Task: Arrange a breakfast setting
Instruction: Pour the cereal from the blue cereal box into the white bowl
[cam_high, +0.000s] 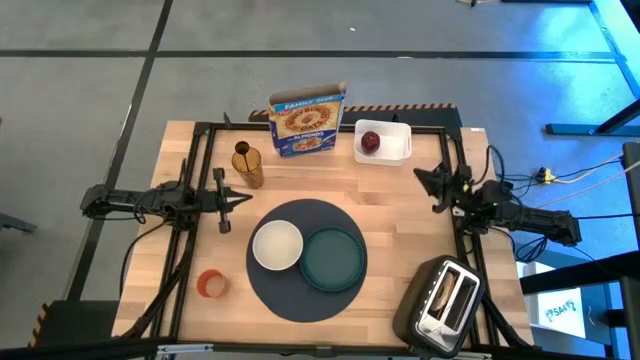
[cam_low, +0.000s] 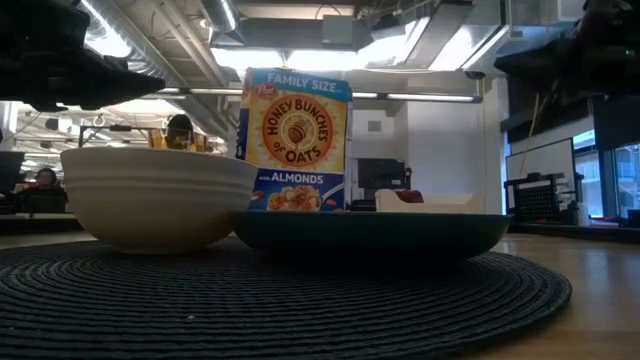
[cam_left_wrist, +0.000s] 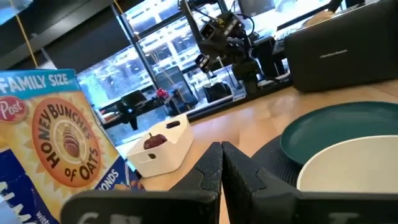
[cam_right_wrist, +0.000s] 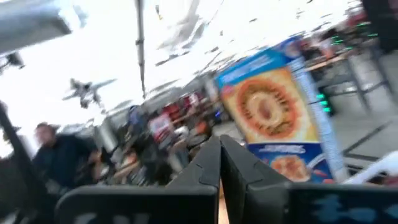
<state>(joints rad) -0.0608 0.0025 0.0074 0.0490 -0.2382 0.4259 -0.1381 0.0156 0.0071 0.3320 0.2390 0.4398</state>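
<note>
The round dark-grey placemat (cam_high: 305, 290) lies at the table's middle near side. On it stand the white bowl (cam_high: 277, 245) on the left and the teal plate (cam_high: 333, 258) on the right, side by side. They also show in the low view, the bowl (cam_low: 150, 195) and the plate (cam_low: 370, 232). The small orange cup (cam_high: 211, 284) stands left of the mat. The dark-red fruit (cam_high: 371, 142) lies in a white tray (cam_high: 398, 140) at the far side. My left gripper (cam_high: 245, 200) is shut and empty, left of the mat. My right gripper (cam_high: 420, 178) is shut and empty, near the tray. The spoon stands in the amber tumbler.
The blue cereal box (cam_high: 307, 122) stands upright at the far edge, with an amber tumbler (cam_high: 247, 163) to its left. The black-and-silver toaster (cam_high: 440, 300) stands at the near right corner, something tan in its slots. Bare wood lies between the mat and the right arm.
</note>
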